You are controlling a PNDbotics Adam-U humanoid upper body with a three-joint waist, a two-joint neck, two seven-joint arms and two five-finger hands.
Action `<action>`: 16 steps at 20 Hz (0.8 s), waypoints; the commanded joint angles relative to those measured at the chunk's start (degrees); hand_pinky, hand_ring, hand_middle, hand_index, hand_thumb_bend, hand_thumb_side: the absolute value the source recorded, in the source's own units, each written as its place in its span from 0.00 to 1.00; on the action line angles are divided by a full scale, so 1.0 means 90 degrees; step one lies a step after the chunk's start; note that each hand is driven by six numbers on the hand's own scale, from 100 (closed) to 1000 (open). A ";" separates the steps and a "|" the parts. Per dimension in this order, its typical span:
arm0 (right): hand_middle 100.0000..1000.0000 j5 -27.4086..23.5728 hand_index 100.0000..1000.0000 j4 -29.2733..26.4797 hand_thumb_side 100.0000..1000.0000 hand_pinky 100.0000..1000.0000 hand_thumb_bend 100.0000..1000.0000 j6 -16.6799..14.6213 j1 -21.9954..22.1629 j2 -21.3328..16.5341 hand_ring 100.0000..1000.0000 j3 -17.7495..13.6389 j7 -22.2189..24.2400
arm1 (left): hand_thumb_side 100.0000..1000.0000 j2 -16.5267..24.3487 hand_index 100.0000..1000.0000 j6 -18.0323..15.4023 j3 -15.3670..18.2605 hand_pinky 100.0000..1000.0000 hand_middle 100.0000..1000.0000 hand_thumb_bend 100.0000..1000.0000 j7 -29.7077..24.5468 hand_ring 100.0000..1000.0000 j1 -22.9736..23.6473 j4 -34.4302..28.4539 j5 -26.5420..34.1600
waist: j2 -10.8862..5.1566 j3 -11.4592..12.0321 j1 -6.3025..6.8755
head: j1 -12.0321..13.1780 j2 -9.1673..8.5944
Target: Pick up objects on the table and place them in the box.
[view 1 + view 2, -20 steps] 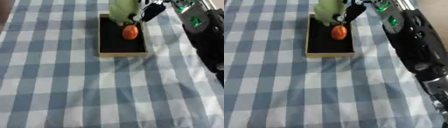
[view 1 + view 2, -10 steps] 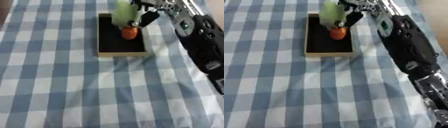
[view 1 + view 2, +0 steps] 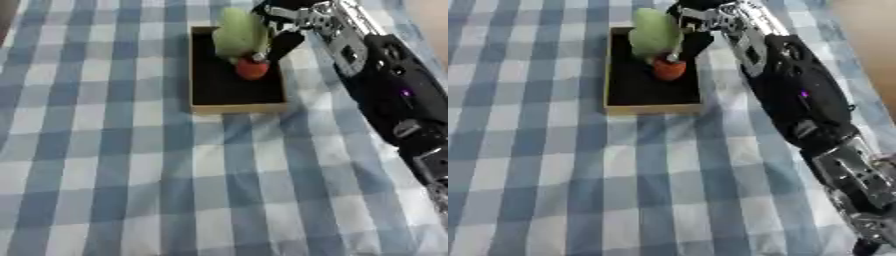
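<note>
In the left eye view, a shallow rectangular box with a black floor and tan rim [image 3: 236, 106] is seen on a blue-and-white checked tablecloth [image 3: 105, 165]. A pale green rounded object [image 3: 238, 34] is in the box's far end, with the right hand [image 3: 282, 27] close beside it. A small orange-red round fruit [image 3: 252, 69] lies inside the box, just below.

In the right eye view, the black arm is shown reaching in from the right.

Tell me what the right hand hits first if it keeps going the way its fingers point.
Probably the orange object in the box: the right hand points down-left at it, fingers almost touching. The green object sits just beside; depth is unclear.
</note>
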 commanded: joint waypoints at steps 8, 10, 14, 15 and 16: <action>0.79 -0.0011 0.92 -0.0781 0.34 0.71 0.40 -0.0199 -0.0124 -0.0218 0.85 -0.0093 0.0216 | 0.63 0.0127 0.82 -0.0008 0.0037 0.82 0.69 0.01 -0.0017 0.80 -0.0070 -0.0095 0.0027 | -0.0124 -0.0016 0.0021 | 0.0008 0.0033; 0.80 0.0008 0.92 -0.0983 0.33 0.70 0.41 -0.0168 -0.0119 -0.0259 0.85 -0.0140 0.0156 | 0.63 0.0129 0.82 -0.0009 0.0037 0.82 0.69 0.01 -0.0017 0.80 -0.0068 -0.0095 0.0026 | -0.0129 -0.0025 0.0018 | 0.0017 0.0033; 0.79 0.0021 0.92 -0.1440 0.29 0.69 0.42 -0.0076 -0.0115 -0.0376 0.84 -0.0233 0.0027 | 0.62 0.0136 0.82 -0.0011 0.0040 0.82 0.69 0.01 -0.0016 0.80 -0.0060 -0.0095 0.0022 | -0.0141 -0.0041 0.0016 | 0.0031 0.0033; 0.79 -0.0016 0.92 -0.1564 0.29 0.68 0.41 -0.0049 -0.0111 -0.0413 0.84 -0.0255 0.0016 | 0.62 0.0138 0.82 -0.0011 0.0041 0.82 0.69 0.01 -0.0017 0.80 -0.0057 -0.0095 0.0020 | -0.0144 -0.0045 0.0016 | 0.0032 0.0033; 0.79 -0.0063 0.92 -0.1688 0.28 0.68 0.41 -0.0024 -0.0103 -0.0451 0.84 -0.0271 0.0020 | 0.62 0.0139 0.82 -0.0011 0.0042 0.82 0.69 0.01 -0.0017 0.80 -0.0055 -0.0095 0.0019 | -0.0147 -0.0048 0.0016 | 0.0034 0.0033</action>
